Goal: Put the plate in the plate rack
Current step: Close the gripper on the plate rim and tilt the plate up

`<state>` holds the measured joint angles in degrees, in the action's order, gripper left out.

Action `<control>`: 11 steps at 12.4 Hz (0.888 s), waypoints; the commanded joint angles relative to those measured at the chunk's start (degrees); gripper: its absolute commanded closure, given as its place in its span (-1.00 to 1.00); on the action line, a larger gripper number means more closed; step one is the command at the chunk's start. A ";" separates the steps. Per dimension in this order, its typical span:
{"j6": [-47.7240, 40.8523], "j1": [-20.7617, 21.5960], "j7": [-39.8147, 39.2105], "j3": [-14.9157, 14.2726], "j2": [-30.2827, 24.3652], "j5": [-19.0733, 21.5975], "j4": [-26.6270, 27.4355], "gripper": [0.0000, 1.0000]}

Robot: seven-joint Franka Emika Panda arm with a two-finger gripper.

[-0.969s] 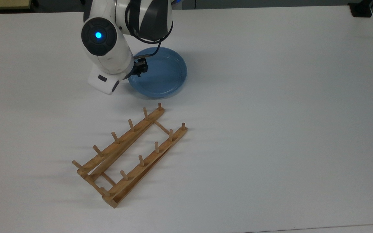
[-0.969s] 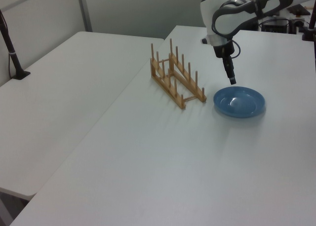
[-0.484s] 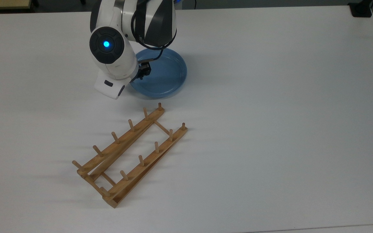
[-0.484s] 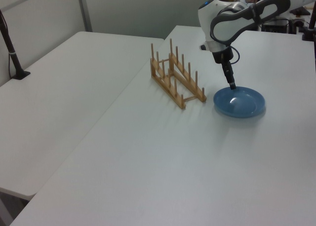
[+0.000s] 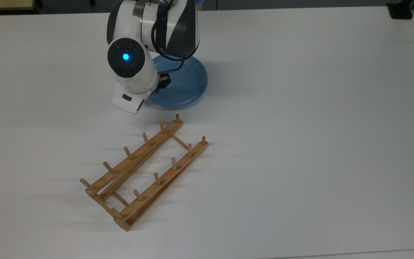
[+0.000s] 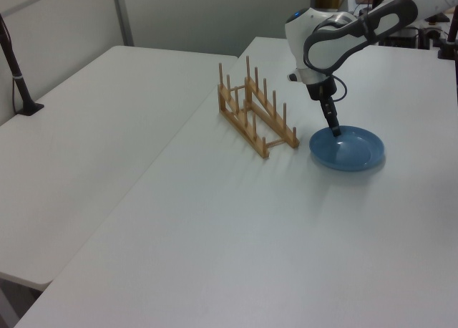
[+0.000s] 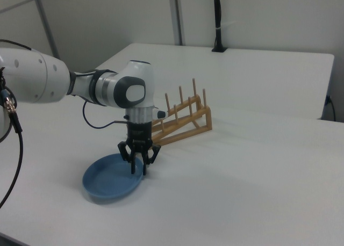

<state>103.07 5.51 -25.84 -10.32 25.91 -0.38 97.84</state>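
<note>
White table (image 5: 300,144): fills most of the top view, bare surface.

Robot arm (image 5: 146,43): upper left of centre in the top view, white and dark grey, blue light lit.

Plate rack (image 5: 144,172): lower left of centre in the top view, empty, lying diagonally.

Plate (image 5: 187,84): upper centre in the top view, flat on the table, apart from the rack.

Gripper (image 7: 138,168): lower left of the right view, fingers narrowly parted astride the plate's right rim.
</note>
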 commanded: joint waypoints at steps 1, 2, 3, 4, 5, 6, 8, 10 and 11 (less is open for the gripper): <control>1.43 0.29 -0.79 0.21 -0.68 -0.85 1.30 0.46; 1.43 0.29 -0.79 0.21 -0.68 -1.11 1.39 0.48; 1.43 0.55 -0.97 0.30 -0.68 -1.55 1.39 0.52; 1.34 0.81 -1.14 0.56 -0.68 -2.60 1.56 0.64; 1.34 0.90 -1.14 0.82 -0.68 -3.04 1.91 0.72; 1.34 0.90 -1.14 1.09 -0.68 -3.39 2.00 0.83; 1.34 0.99 -1.23 1.35 -0.77 -3.49 1.92 1.00; 0.91 1.08 -1.32 1.35 -1.21 -3.57 1.74 1.00; 0.73 1.08 -2.01 1.35 -1.91 -3.57 1.57 1.00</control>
<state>102.94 5.83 -26.66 -8.83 25.52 -3.18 98.20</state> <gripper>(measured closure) 0.916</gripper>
